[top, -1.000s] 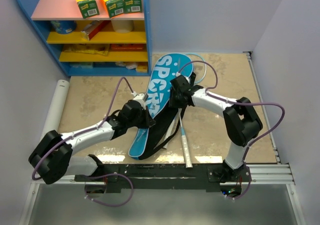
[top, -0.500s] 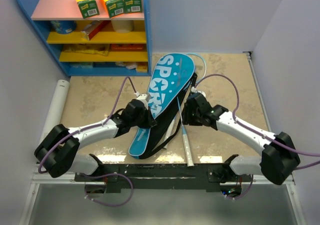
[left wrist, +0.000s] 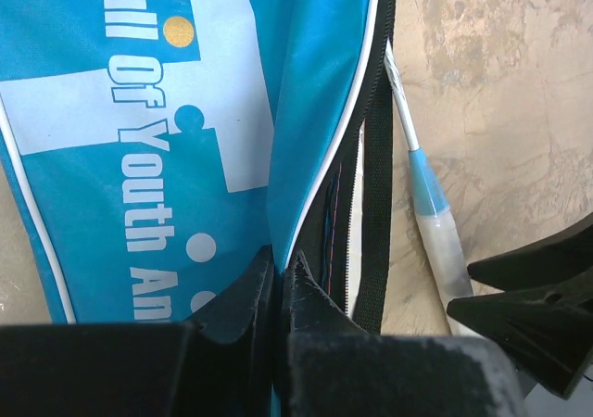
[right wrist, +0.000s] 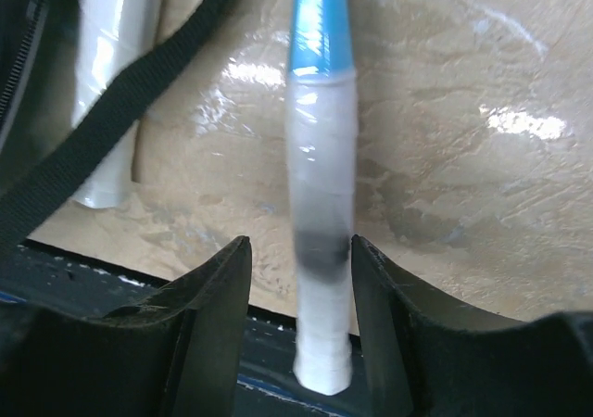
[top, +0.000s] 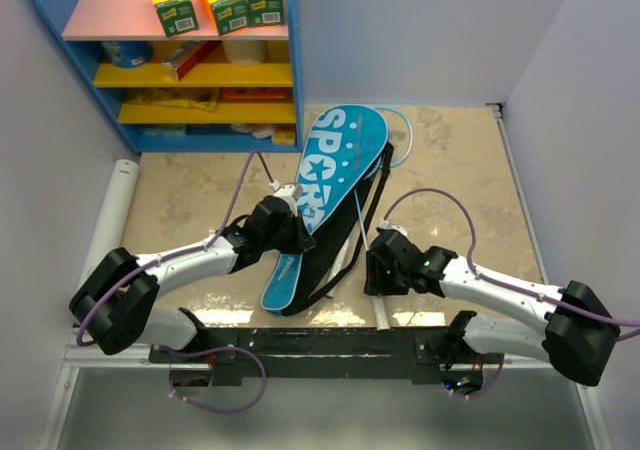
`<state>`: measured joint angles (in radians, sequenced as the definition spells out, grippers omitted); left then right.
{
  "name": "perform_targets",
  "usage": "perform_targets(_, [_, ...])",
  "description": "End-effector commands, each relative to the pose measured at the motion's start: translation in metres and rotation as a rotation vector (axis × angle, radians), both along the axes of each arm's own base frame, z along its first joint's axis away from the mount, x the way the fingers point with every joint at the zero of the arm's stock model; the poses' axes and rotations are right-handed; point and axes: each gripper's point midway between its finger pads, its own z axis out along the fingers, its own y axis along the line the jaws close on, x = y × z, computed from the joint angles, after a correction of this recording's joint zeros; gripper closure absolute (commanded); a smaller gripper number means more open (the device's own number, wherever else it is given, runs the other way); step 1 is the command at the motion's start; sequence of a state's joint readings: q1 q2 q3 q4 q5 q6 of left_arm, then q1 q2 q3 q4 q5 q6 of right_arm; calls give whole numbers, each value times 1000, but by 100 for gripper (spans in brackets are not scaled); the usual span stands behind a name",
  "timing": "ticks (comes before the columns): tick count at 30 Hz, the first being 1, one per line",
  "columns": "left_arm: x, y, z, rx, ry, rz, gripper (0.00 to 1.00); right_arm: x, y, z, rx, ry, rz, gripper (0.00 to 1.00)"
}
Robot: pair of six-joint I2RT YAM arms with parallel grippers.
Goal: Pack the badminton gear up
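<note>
Where the beige marbled table (top: pixel 200 190) meets pale walls, a blue shelf unit (top: pixel 292 70) carrying orange-green boxes (top: pixel 222 0) stands at 11 o'clock. The blue bag (top: pixel 325 185) lies mid-table, its head toward 12. The left wrist view shows the left gripper (left wrist: pixel 278 278) pinched together on the bag's piped edge. The right wrist view shows the right gripper (right wrist: pixel 301 278), fingers apart astride a racket handle (right wrist: pixel 320 185), with a second handle (right wrist: pixel 111 111) at 9 o'clock.

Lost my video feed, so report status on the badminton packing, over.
Left gripper shut, pinching bag edge. Right gripper open, straddling a racket handle, not clamped. Black strap lies beside it, not across.
</note>
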<state>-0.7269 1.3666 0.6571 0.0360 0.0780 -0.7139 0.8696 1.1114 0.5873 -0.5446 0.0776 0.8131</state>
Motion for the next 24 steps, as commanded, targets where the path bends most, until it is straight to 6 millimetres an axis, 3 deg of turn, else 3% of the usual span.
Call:
perform_targets(1, [14, -13, 27, -60, -75, -4, 100, -6, 9, -11, 40, 20, -43, 50])
perform_targets(7, [13, -12, 29, -60, -79, -6, 100, -5, 10, -17, 9, 10, -53, 50])
perform_targets(8, [13, -12, 29, -59, -78, -4, 100, -5, 11, -20, 2, 15, -54, 54])
perform_targets(10, [12, -12, 30, -61, -80, -5, 100, -4, 12, -23, -6, 14, -53, 67])
perform_targets(11, [11, -12, 29, -63, -78, -7, 100, -3, 12, -23, -7, 15, -71, 87])
perform_targets(13, [10, -12, 30, -65, -78, -11, 100, 2, 15, -20, -3, -4, -84, 99])
perform_targets(18, [0, -9, 26, -57, -70, -8, 100, 19, 31, 7, 40, -53, -104, 100])
perform_targets(24, [-21, -10, 17, -70, -55, -9, 100, 42, 77, 57, 175, -103, -58, 100])
